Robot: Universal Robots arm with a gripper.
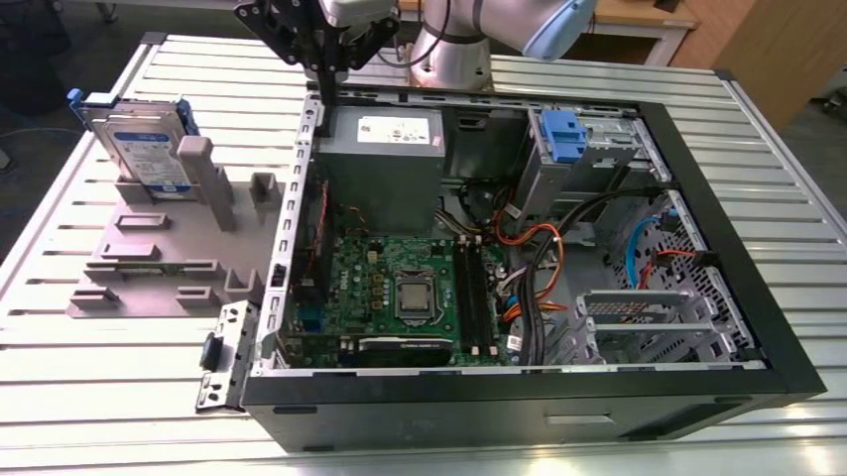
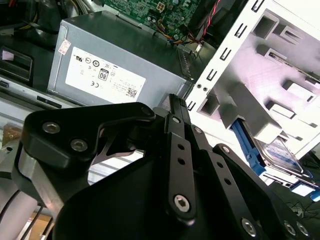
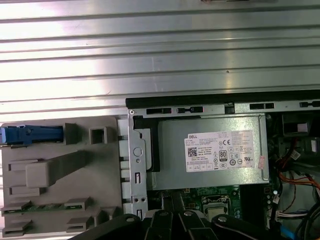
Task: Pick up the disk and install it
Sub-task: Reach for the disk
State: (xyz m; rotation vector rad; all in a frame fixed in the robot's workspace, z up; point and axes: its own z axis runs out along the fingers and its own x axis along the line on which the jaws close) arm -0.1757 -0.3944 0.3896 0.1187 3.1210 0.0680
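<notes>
Disk (image 1: 139, 139) stands on edge in the grey holder (image 1: 159, 268) at the exterior view's left, on the slatted table (image 1: 119, 397) outside the open computer case (image 1: 741, 268) — not yet picked up, so no step of the task shows as done. The gripper (image 1: 325, 69) hangs over the case's far corner beside the power supply (image 1: 384, 149), apart from the disk — its fingers look drawn together, holding nothing. Both pick-up and installation are left.
</notes>
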